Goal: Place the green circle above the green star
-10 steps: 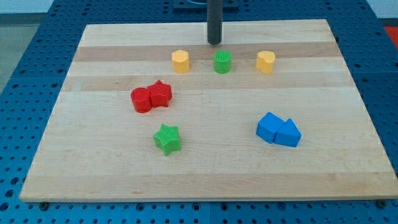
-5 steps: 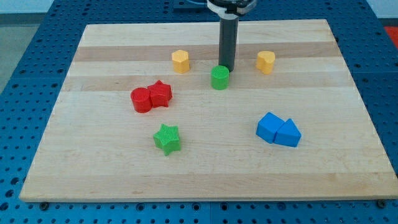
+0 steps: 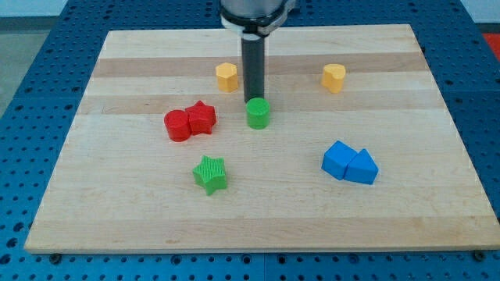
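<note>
The green circle (image 3: 258, 113) stands near the middle of the wooden board (image 3: 141, 211). My tip (image 3: 254, 98) touches its far side, just above it in the view. The green star (image 3: 210, 173) lies lower and to the view's left of the circle, well apart from it.
A red circle (image 3: 177, 125) and a red star (image 3: 201, 118) sit together left of the green circle. A yellow hexagon (image 3: 226, 76) and a yellow heart (image 3: 333, 77) lie near the top. A blue cube (image 3: 338, 158) and a blue triangle (image 3: 362, 167) sit at the right.
My tip has moved down and to the view's left, pushing the green circle from between the yellow blocks toward the board's middle.
</note>
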